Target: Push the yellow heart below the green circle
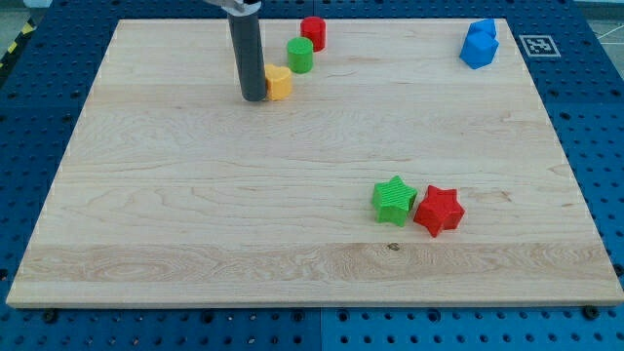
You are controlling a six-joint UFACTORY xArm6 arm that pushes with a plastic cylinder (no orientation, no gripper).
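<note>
so heads up, there are no jaws on this rig at all, so you can't call them apart, together or clamped on anything. all you've got is the dark rod, and my tip is planted on the wooden surface near the view's top, left of centre.

the yellow heart sits right against my tip on its view-right side, touching or as good as touching, hard to say which. just past it, up and to the view's right, is the green circle, and the red cylinder-ish block is further along the same diagonal, close to the surface's top edge. those three make a little slanted line running away from my tip.

my guess at why the tip stands where it does: from the heart's left it can shove the heart toward the view's right, which is what you'd want, since the heart looks a bit down-left of the circle rather than straight below it. so the job reads as nearly done, just needing a short nudge rightward. watch you don't clip the circle.

well away from my tip: a green star touching a red star toward the view's bottom right, and blue blocks bunched at the top right corner, shape unclear.

containers: none here, nothing is holding anything.
</note>
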